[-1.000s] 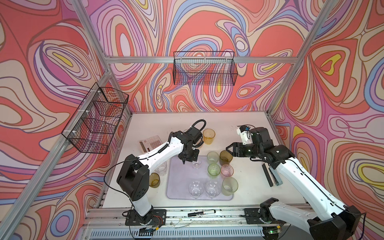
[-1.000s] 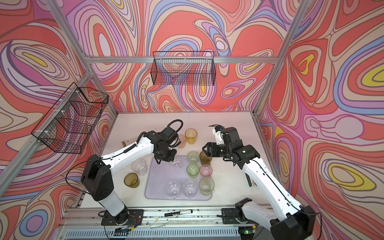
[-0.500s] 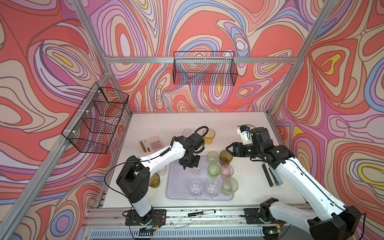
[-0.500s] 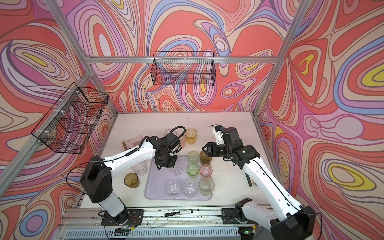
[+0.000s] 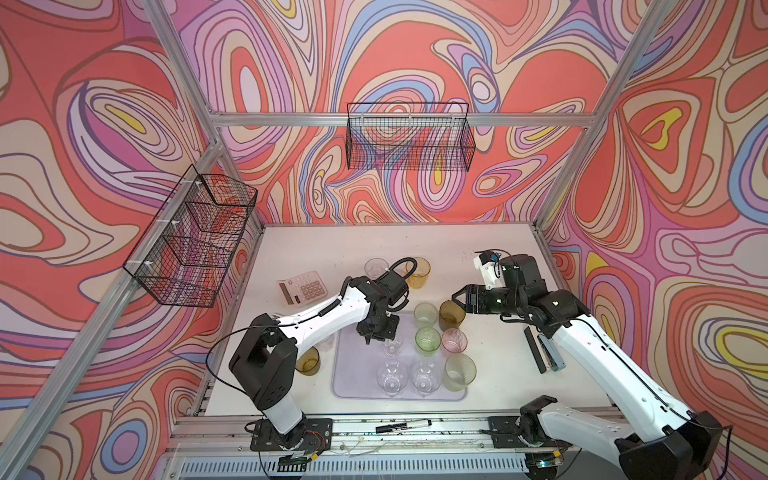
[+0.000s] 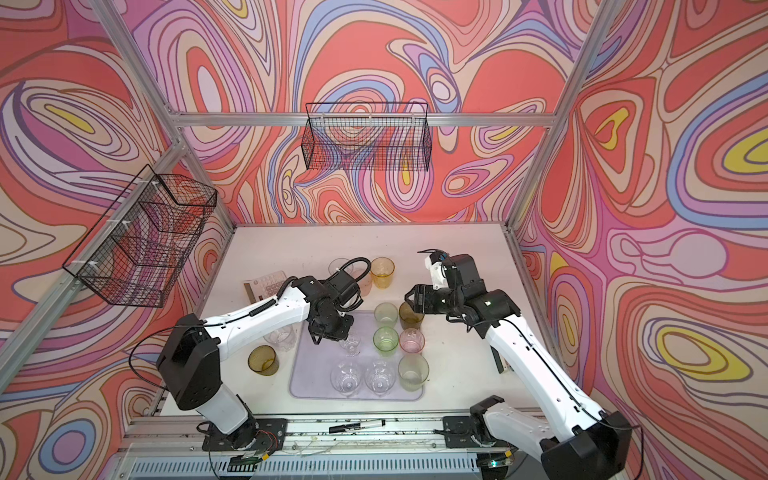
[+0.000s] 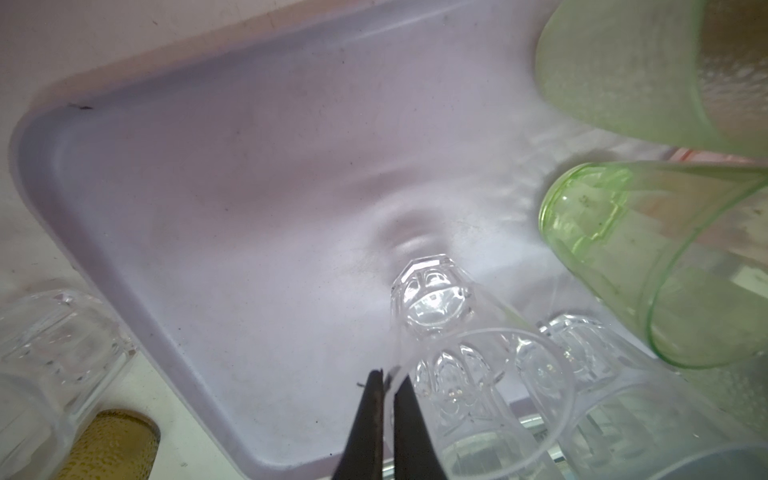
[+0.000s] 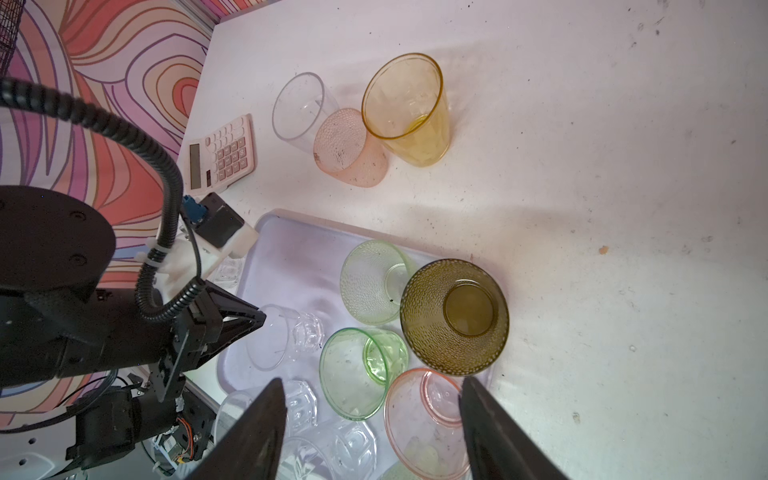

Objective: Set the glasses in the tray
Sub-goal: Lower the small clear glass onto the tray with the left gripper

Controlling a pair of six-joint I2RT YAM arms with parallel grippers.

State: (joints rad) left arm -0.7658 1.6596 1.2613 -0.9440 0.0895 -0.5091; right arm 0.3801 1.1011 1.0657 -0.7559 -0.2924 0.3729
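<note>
The left gripper [image 7: 385, 376] is pinching the thin rim of a clear faceted glass [image 7: 434, 297], its black jaws sitting almost together, one inside the mouth and one outside. That glass is hanging over the middle of the tray [image 5: 353, 374]; whether its octagonal foot is touching the floor I cannot tell. The right gripper [image 8: 372, 382] is hovering empty with jaws spread wide above an olive glass [image 8: 455, 316], which is standing upright at the tray's far right corner, its wall dimpled all over.

The tray is lying flat on the white table [image 5: 498, 257]: a matte, pale lavender rectangle with rounded corners and a low rim. Along its right side a dimpled pale green glass [image 5: 425, 312], a smooth bright green glass [image 5: 428, 341], a pink glass [image 5: 454, 340] and a cloudy green glass [image 5: 459, 372] are standing. A second faceted glass [image 5: 392, 376] and a third faceted glass [image 5: 424, 376] are lining the near edge. Beyond the far edge, an amber glass [image 8: 405, 108], a dimpled peach glass [image 8: 349, 145] and a plain clear glass [image 8: 297, 106] are clustering on the table, and a brown glass [image 5: 307, 361] is standing left of the tray.
</note>
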